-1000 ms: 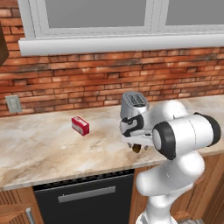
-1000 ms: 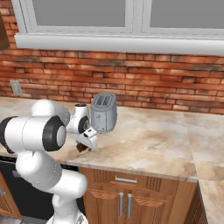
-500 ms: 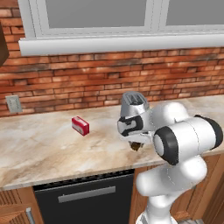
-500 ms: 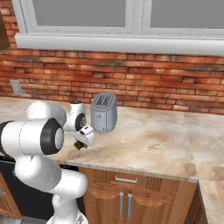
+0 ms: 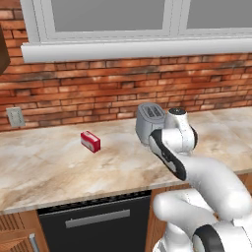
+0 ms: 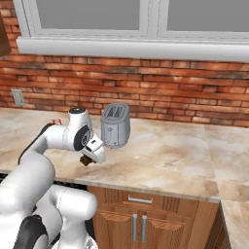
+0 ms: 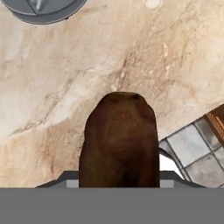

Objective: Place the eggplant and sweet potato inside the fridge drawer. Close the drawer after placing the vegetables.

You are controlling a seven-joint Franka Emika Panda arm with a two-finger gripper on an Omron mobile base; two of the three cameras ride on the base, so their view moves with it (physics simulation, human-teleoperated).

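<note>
My gripper [image 6: 89,156] is shut on the sweet potato [image 6: 86,161], a brown oblong lump held just above the marble counter [image 6: 165,155] near its front edge, in front and to the left of the toaster. In the hand view the sweet potato [image 7: 119,140] rises from between the fingers, with the counter [image 7: 65,87] beneath it. From the left base side my own white arm [image 5: 170,152] covers the gripper. The eggplant and the fridge drawer are out of view.
A silver toaster [image 5: 149,121] [image 6: 115,125] stands close behind the hand. A red-and-white box [image 5: 90,141] lies further left on the counter. A brick wall and a window close the back. Below the counter edge are a dark dishwasher front [image 5: 93,221] and wooden cabinets [image 6: 141,223].
The gripper is still shut on the sweet potato. The arm's elbow has swung lower and nearer the cameras. Toaster and box have not moved.
</note>
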